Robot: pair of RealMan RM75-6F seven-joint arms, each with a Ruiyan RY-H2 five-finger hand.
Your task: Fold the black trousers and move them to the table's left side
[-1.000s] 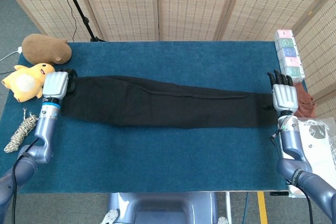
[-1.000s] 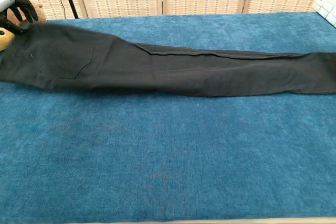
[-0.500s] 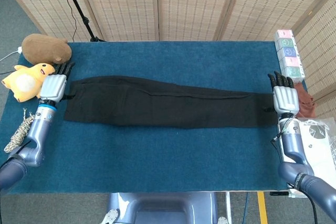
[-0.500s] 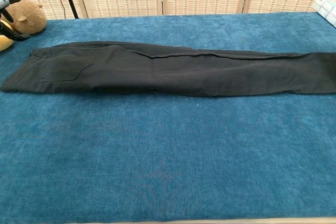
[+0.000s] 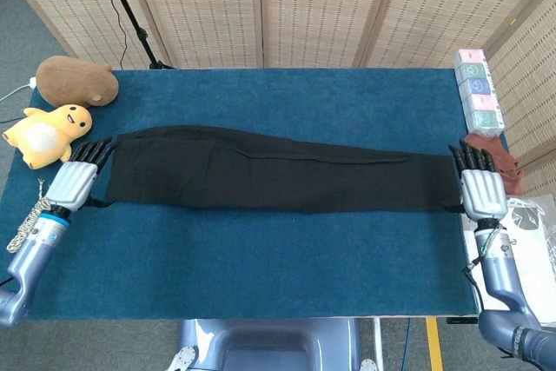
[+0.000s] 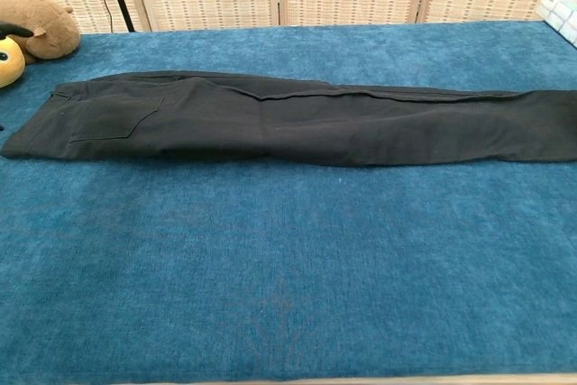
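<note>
The black trousers (image 5: 278, 171) lie flat and stretched lengthwise across the blue table (image 5: 261, 267), waist to the left and cuffs to the right. The chest view shows the trousers (image 6: 270, 123) with a back pocket near the waist. My left hand (image 5: 76, 175) lies just off the waist end with its fingers stretched out and nothing in them. At the cuff end my right hand (image 5: 482, 187) lies the same way, its fingers straight and holding nothing. Only fingertips of my left hand show in the chest view.
A brown plush toy (image 5: 76, 80) and a yellow plush toy (image 5: 43, 132) sit at the far left corner, with a coil of rope (image 5: 30, 219) nearer me. Stacked pastel boxes (image 5: 478, 89), a reddish cloth (image 5: 502, 162) and a white bag (image 5: 530, 232) line the right edge.
My left hand has let go of the raised waist, which now lies flat, and has drawn back toward the front edge. My right hand has also slid back a little.
</note>
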